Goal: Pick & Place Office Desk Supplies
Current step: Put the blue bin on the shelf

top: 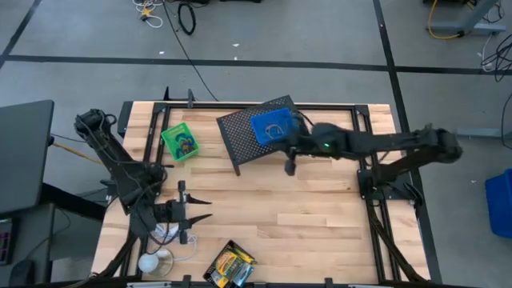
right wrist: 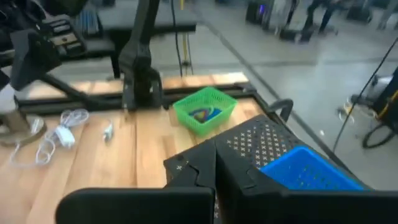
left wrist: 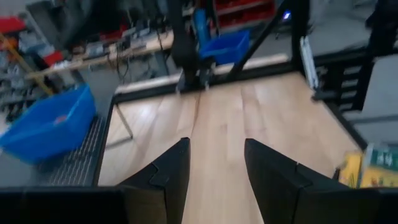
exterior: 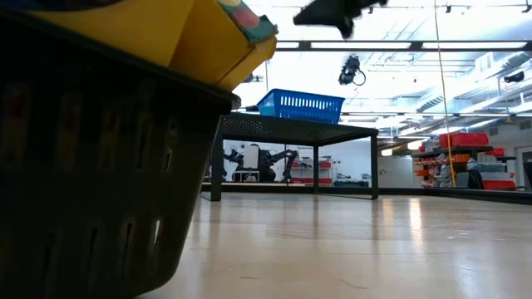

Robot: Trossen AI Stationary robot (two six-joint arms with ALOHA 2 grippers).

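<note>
Three small baskets sit on the wooden table (top: 320, 208), one of each colour. The green basket (top: 179, 142) stands on the bare wood near the far edge on the left arm's side and holds a few small coloured loops (top: 185, 144); how many cannot be told. The blue basket (top: 272, 127) rests on top of a black perforated stand (top: 240, 136) at the far middle of the table, with a thin light loop inside it. The black basket (exterior: 91, 166) is at the near edge, just beside the low camera, and holds yellow and green boxes, tilted so that they stick out over the rim.

One white cable with a plug (top: 170, 234) lies coiled at the near left corner, next to one white round object (top: 150, 261).

The right gripper (top: 291, 165) hangs over the table just beside the stand and the blue basket, its fingers pressed together on nothing. The left gripper (top: 204, 208) moves over the near left part of the table, fingers parted and empty.
</note>
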